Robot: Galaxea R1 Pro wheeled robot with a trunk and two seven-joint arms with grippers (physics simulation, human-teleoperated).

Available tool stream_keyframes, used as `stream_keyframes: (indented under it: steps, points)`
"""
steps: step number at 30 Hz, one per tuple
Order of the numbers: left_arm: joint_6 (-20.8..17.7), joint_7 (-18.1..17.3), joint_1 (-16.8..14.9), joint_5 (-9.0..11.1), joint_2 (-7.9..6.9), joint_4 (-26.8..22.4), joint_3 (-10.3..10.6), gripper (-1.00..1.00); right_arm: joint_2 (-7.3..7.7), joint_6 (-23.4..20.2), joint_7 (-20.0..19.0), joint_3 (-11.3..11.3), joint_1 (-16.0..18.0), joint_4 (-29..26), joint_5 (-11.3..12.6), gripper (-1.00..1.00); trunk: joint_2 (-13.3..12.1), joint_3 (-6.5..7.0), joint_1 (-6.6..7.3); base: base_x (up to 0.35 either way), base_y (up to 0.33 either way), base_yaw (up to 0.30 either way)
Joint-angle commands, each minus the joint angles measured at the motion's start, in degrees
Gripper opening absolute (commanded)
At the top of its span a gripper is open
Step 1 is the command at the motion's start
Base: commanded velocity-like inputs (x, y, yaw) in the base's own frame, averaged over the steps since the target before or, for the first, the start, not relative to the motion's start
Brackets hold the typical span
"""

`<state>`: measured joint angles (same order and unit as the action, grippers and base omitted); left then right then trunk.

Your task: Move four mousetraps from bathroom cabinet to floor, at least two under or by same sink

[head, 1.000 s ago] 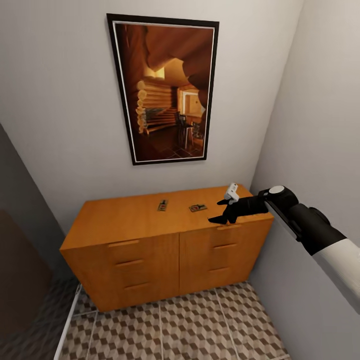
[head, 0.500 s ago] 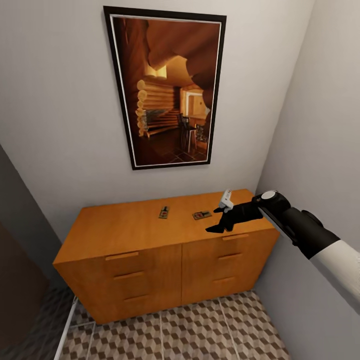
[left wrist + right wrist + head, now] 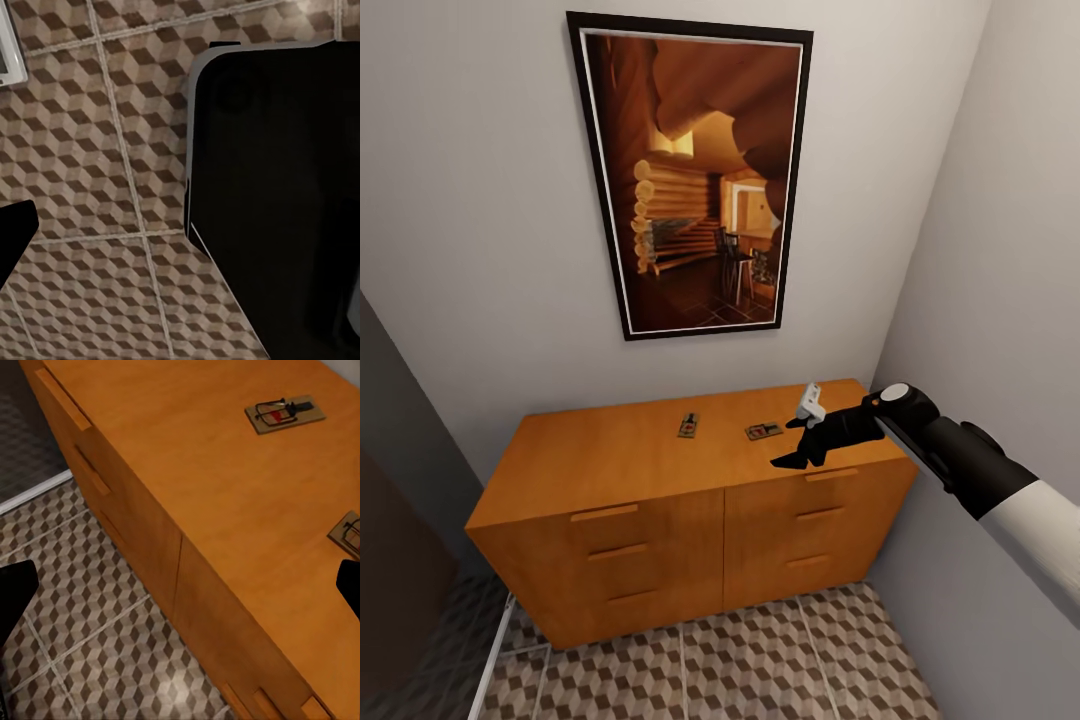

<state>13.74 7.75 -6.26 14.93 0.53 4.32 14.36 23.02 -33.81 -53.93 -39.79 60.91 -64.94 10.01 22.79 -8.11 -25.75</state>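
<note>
I see 2 small brown wooden mousetraps (image 3: 687,425) (image 3: 763,431) lying apart on top of the low orange-brown wooden cabinet (image 3: 660,520) – my right gripper (image 3: 797,443) hovers beside the nearer trap, fingers spread and empty – with cube-patterned floor tiles (image 3: 760,665) below.

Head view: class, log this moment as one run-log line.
right gripper: open, empty | two brown wooden mousetraps: on orange-brown wooden cabinet
</note>
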Motion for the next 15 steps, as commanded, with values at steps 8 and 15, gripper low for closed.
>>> stream_keyframes:
  steps: [8, 15]
  points:
    - [0.41, 0.07, 0.00, 0.45, 0.23, 0.25, 0.49, 1.00, 0.14, 0.08, 0.06, -0.26, 0.09, 0.06, 0.43, 1.00, 0.13, -0.12, -0.04, 0.000, 0.000, 0.000]
    - [0.41, 0.07, 0.02, 0.45, 0.33, 0.25, 0.49, 1.00, 0.20, 1.52, -1.28, -0.28, 0.09, 0.07, 0.46, 1.00, 0.13, -0.12, -0.04, 0.035, -0.073, 0.000]
